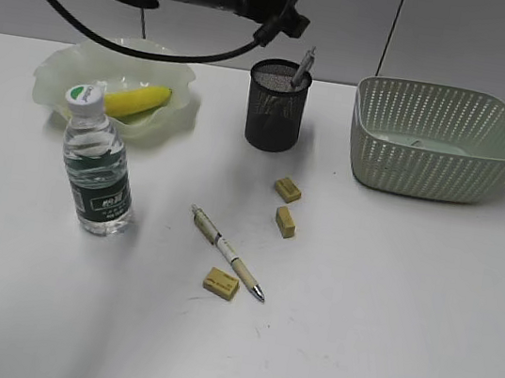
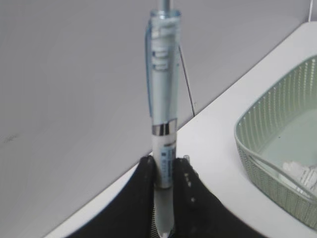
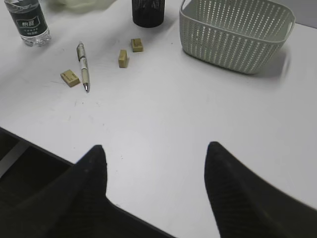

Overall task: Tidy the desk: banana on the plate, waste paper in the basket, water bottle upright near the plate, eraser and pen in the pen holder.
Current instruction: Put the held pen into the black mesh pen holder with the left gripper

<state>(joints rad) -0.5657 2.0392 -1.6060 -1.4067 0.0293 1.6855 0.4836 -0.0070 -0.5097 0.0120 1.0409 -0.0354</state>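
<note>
The pale blue pen [image 2: 163, 99] is standing nearly upright, its long axis almost vertical, and its lower end is sitting pinched between the two black fingers [image 2: 143, 198] of the left gripper [image 2: 165, 198], which is closed on the barrel. From where I am standing, that pen is up in the air above the black mesh pen holder [image 1: 277, 105] at the far middle of the table [image 1: 382, 341], so its tip is pointing down towards the cup, and I judge that this pen must still be lowered into it before I let go.

A second pen [image 1: 227, 251] is lying flat on the near side of the holder, its length running from far left to near right, tip towards me. Three tan erasers [image 1: 221, 283] are lying around it: one just beside its tip end, two others between it and the holder.

The right gripper [image 3: 156, 163] is hovering with its jaws spread wide and holding nothing over the near right part of the table; the lying pen and erasers are sitting off to its far left.

The banana [image 1: 137, 100] is lying in the wavy green plate [image 1: 162, 123] at the far left, the water bottle [image 1: 96, 166] is standing upright just near of it, and crumpled paper [image 2: 299, 171] is resting inside the basket [image 1: 435, 145] at the far right.
</note>
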